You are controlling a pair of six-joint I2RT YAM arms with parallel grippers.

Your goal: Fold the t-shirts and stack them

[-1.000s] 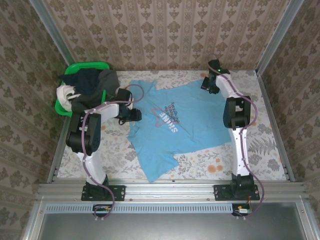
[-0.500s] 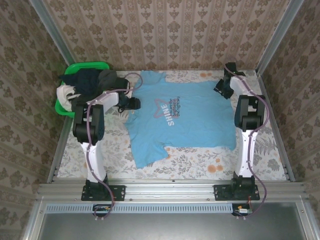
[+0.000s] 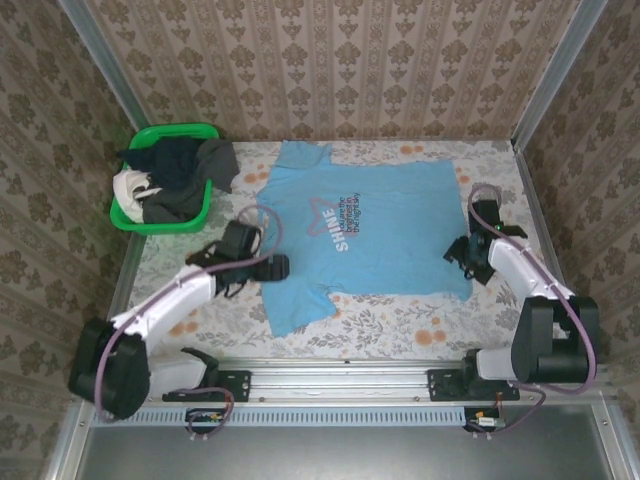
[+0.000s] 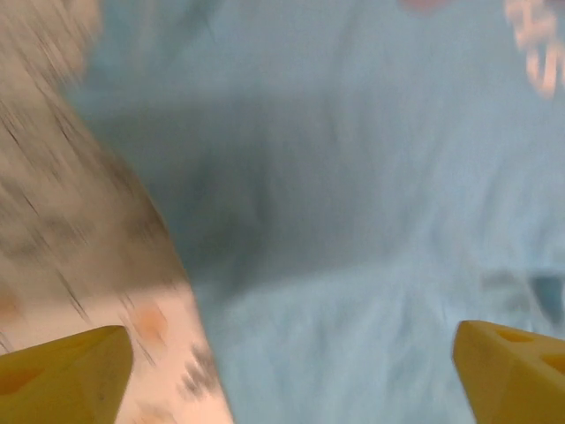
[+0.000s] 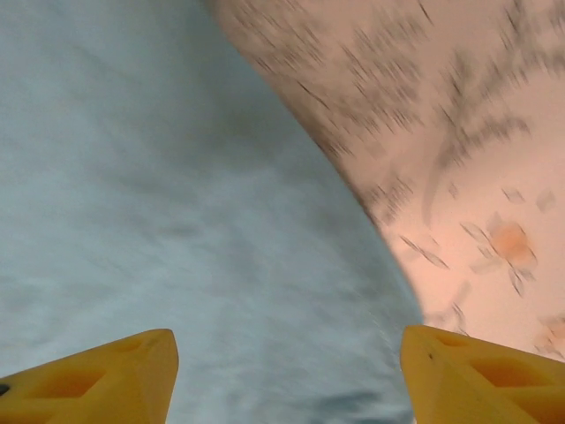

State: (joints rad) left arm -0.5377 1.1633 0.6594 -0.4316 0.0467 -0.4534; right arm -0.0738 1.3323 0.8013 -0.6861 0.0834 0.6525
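the blue shirt (image 3: 385,235) lies spread out. my left claw (image 3: 277,267) gapes empty over one side edge, my right claw (image 3: 457,254) likewise over the opposite edge.

The top camera looks steeply down from the near side over the whole tabletop (image 3: 400,330). Both wrist cameras look down from close above edges of the shirt (image 3: 390,235), which the top view shares.

The blue t-shirt (image 3: 400,235) reads "SHINE".
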